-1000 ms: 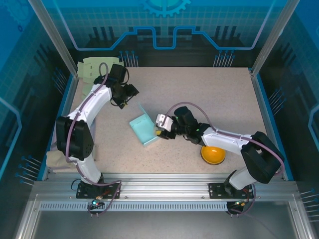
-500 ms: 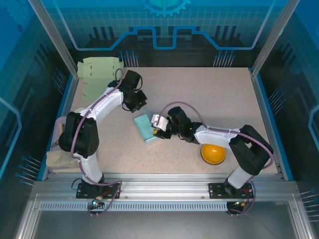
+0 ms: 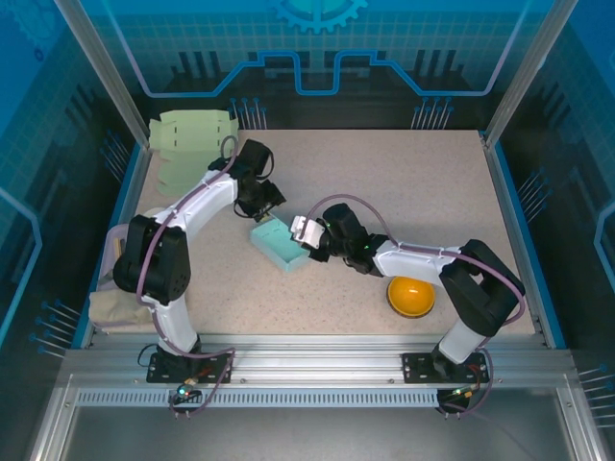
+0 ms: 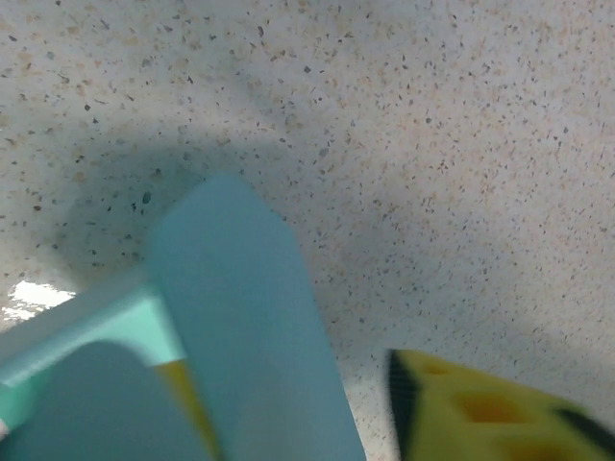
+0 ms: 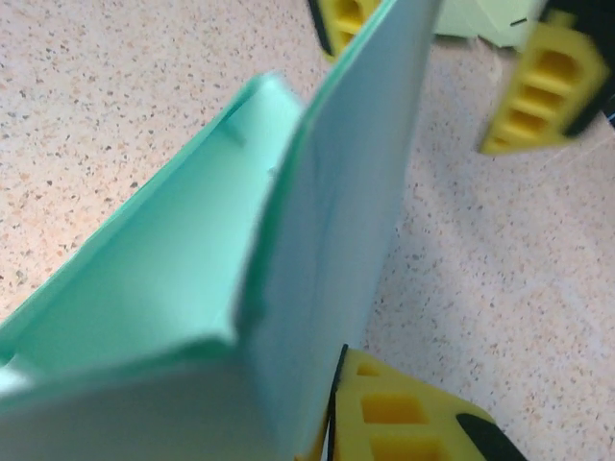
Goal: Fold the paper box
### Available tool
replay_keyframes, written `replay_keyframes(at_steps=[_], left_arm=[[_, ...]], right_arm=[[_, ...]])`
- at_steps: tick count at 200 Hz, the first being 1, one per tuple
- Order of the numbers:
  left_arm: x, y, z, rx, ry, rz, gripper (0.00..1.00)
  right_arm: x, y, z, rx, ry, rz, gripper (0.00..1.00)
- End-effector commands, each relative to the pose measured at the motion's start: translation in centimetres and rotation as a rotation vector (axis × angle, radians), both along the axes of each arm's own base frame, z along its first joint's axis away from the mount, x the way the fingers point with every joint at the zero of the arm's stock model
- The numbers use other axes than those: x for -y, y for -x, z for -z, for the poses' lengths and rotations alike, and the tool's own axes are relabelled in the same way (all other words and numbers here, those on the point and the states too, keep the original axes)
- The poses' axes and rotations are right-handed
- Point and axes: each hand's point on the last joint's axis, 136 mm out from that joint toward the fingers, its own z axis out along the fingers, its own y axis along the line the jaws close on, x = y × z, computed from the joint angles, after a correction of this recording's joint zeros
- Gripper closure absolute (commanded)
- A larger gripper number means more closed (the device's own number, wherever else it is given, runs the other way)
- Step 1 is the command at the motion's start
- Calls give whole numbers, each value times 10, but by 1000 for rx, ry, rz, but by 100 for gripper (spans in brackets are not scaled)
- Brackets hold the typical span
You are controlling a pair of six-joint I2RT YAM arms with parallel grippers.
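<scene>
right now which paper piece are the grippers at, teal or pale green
The teal box mid-table: its walls stand up and the right gripper pinches one. The pale green sheet lies in the far left corner.

I am working in a robot lab booth, not a home or a shop. The speckled table [image 3: 423,192] sits inside a frame of silver posts [image 3: 96,67], and behind the table stands a blue wall [image 3: 413,43] with a gear picture [image 3: 319,12] and glowing lines. At the table's near edge a metal rail [image 3: 317,370] holds the left arm [image 3: 183,216] and the right arm [image 3: 428,261] bolted down, with loose wires [image 3: 184,392] on it.
</scene>
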Motion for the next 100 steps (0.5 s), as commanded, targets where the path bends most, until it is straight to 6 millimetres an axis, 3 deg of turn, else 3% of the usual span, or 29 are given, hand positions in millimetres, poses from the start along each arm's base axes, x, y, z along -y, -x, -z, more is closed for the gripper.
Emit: replay_keyframes(at_steps=[1, 24, 61, 78, 100], left_arm=[[-8, -11, -45, 84, -11, 32, 34], [-29, -18, -62, 106, -42, 25, 29], [-66, -15, -51, 81, -150, 17, 29], [-70, -21, -43, 81, -138, 29, 28], [-53, -27, -32, 64, -52, 45, 27]], right_arm=[[-6, 6, -9, 44, 13, -55, 91], [-2, 6, -12, 67, 36, -59, 92], [1, 5, -14, 92, 59, -63, 93], [1, 6, -14, 90, 55, -71, 93], [0, 6, -15, 77, 42, -70, 93]])
